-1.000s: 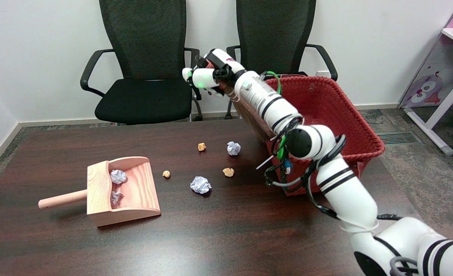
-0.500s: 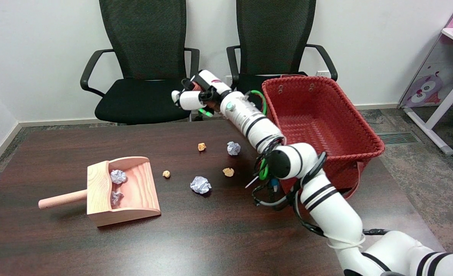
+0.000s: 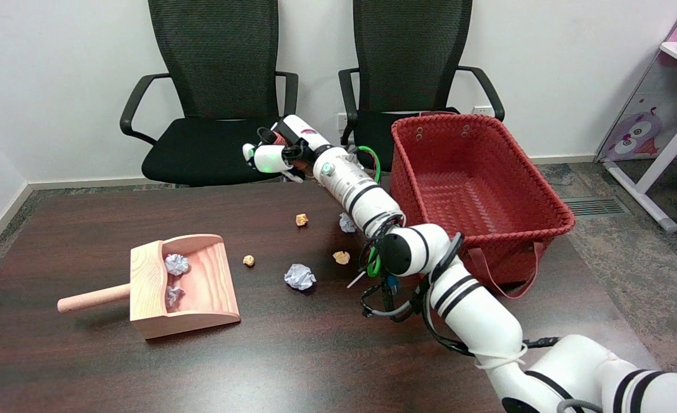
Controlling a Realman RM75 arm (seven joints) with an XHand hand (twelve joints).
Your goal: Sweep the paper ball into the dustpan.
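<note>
- On a dark wooden table, we see a wooden dustpan lying at the left with its round handle pointing left and its open mouth facing right.
- Inside the dustpan we count two white paper balls: one near the back wall at the far side, the other nearer to us along the same wall.
- Right of the dustpan, loose on the tabletop, a larger white paper ball sits well apart from the pan's mouth.
- Around it we note three small tan paper scraps: one between pan and white ball, one farther back, one just right of the white ball.
- Another white paper ball shows partly behind the robot's forearm.
- Reaching in from the lower right, the right arm stretches over the table toward its far edge.
- Held in the air above that far edge, the right hand has its fingers curled inward; something reddish-brown shows within them, but we cannot tell whether it is held or what it is.
- Right of the arm, a red woven basket stands at the table's right end, a loop strap hanging from its near side.
- Behind the table we see two black mesh office chairs against a white wall.
</note>
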